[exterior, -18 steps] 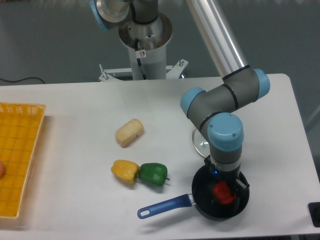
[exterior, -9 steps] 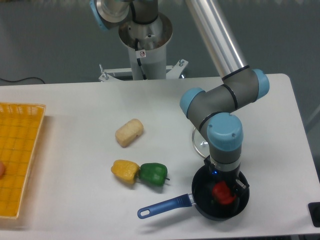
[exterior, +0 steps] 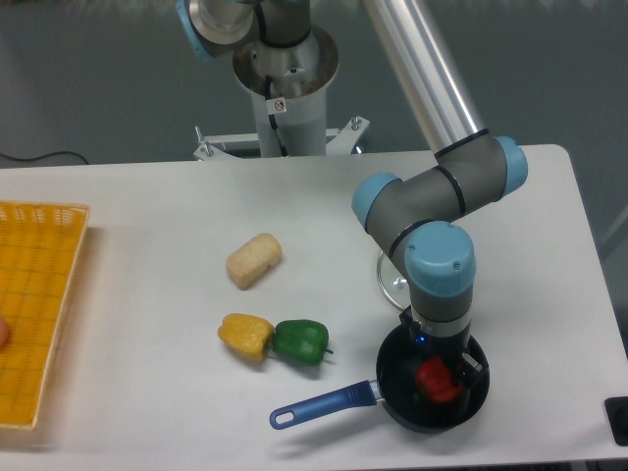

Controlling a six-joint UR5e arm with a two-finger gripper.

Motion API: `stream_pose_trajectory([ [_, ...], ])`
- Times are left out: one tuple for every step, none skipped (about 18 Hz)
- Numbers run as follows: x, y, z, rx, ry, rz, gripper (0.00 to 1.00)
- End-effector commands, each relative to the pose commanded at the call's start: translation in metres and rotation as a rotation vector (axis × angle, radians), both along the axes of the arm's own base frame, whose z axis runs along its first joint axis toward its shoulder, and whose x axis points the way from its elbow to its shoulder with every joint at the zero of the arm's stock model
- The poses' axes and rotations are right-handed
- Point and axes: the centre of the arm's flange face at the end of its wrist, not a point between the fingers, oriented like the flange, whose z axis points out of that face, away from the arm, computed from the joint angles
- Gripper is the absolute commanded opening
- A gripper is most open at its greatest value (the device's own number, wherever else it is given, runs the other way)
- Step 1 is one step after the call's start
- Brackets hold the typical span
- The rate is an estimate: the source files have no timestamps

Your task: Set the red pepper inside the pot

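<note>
Holding still in the pot (exterior: 396,385), your gripper (exterior: 440,378) is sitting inside the black rim with the red pepper (exterior: 438,380) between its fingers; whether the jaws are pinching it or already spreading, you cannot tell from here. You are wanting the pepper resting on the pot's floor before letting go, then opening fully and rising straight up so the fingers are not dragging it out or nudging the blue handle. Farther back, the green pepper (exterior: 300,340) and the yellow pepper (exterior: 245,335) are lying touching, well apart from the pot.
</note>
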Motion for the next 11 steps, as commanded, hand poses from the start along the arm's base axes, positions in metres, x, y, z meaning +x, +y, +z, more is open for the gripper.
stream_pose_trajectory([
  [0.0002,-0.0001,-0.0018,-0.002,-0.003,0.000,0.65],
  [0.0003,-0.0002,-0.0007,-0.001,-0.001,-0.001,0.68],
  [0.0002,-0.0001,-0.0005,-0.001,0.000,-0.003,0.69],
  [0.0003,-0.0002,-0.0009,0.000,0.001,-0.003,0.70],
  [0.0007,-0.0005,-0.0020,0.001,0.001,-0.002,0.71],
  [0.0010,-0.0007,-0.0025,0.000,0.001,-0.003,0.72],
  [0.0007,-0.0005,-0.0020,0.003,0.005,-0.003,0.72],
  [0.0009,-0.0006,-0.0027,0.004,0.008,-0.003,0.72],
  [0.0034,0.0017,-0.0044,0.004,0.007,-0.008,0.72],
  [0.0034,0.0018,-0.0044,0.004,0.007,-0.008,0.72],
  [0.0034,0.0018,-0.0044,0.004,0.007,-0.008,0.72],
])
